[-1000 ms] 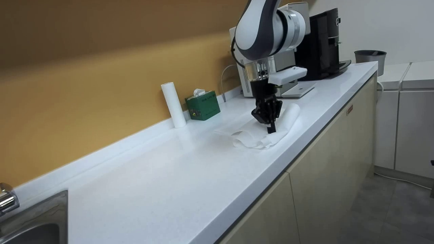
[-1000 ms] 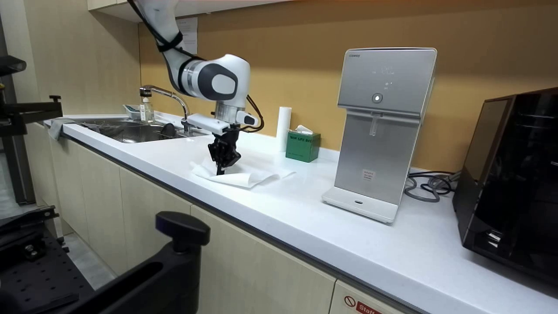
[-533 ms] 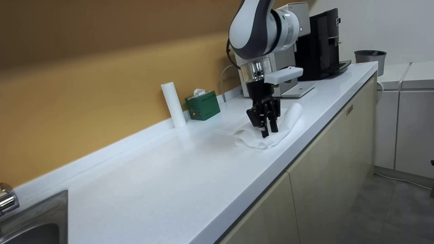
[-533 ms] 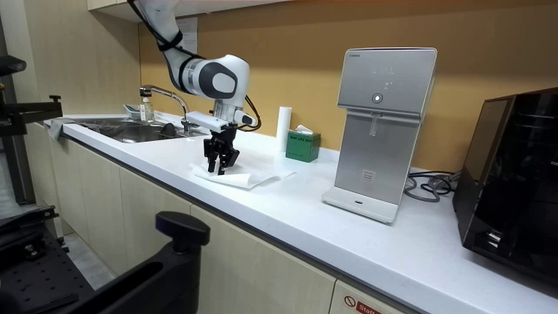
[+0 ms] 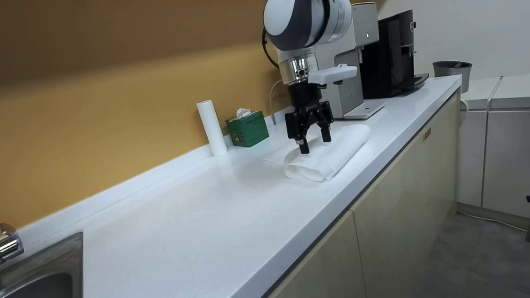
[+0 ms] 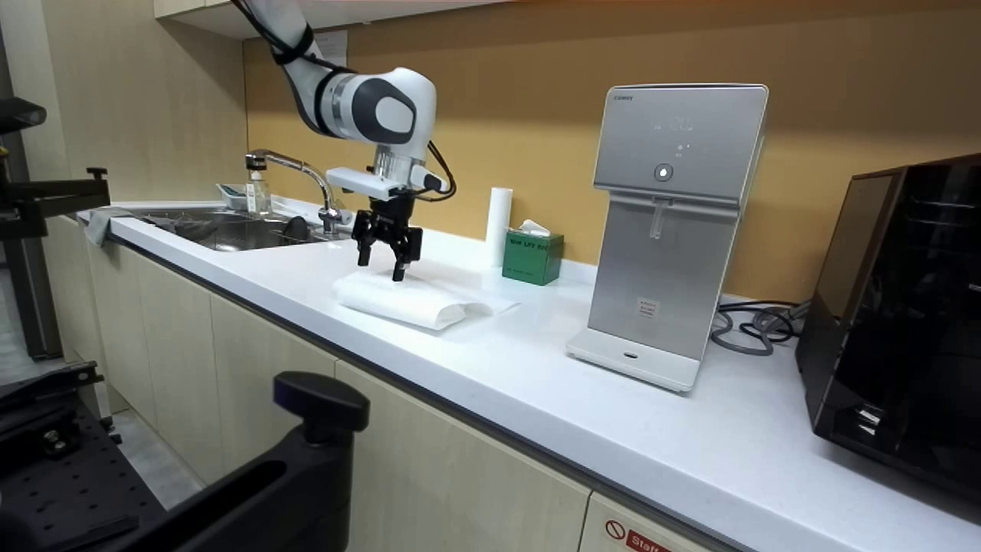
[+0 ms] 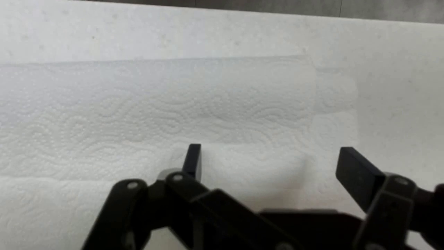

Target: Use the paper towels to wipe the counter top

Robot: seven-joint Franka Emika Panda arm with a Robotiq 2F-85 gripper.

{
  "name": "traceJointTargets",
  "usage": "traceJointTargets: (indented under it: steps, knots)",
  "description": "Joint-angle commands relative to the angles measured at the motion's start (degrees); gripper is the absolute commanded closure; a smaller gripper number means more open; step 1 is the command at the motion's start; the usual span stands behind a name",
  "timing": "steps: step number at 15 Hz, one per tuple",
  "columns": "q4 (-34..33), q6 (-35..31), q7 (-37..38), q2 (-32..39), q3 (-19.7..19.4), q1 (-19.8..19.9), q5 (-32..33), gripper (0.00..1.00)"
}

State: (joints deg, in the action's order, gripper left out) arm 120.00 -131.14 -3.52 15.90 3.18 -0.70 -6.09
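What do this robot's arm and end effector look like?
The Panda arm is white with dark grey panels. Black cables run along it under a black strap. Next come a silvery collar and white bar-shaped housing. The Robotiq end effector is black, with two jointed, blocky-tipped fingers.

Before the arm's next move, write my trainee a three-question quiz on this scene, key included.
1. True or false: the gripper is open over the paper towels.
2. What colour is the tissue box? A) red, B) green, C) black.
3. On the counter top, which lies nearer the ochre wall: the tissue box or the paper towels?
Key: 1. True. 2. B. 3. The tissue box.
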Motion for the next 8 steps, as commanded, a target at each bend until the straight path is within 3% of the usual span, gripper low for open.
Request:
traceJointTargets:
  steps: [1, 8]
  knots:
    - [-1.93, 2.68, 5.16, -1.71, -0.88, -1.57, 3.13, 0.00]
    - [-3.53, 2.72, 12.57, -2.30, -1.57, -3.96, 11.54, 0.00]
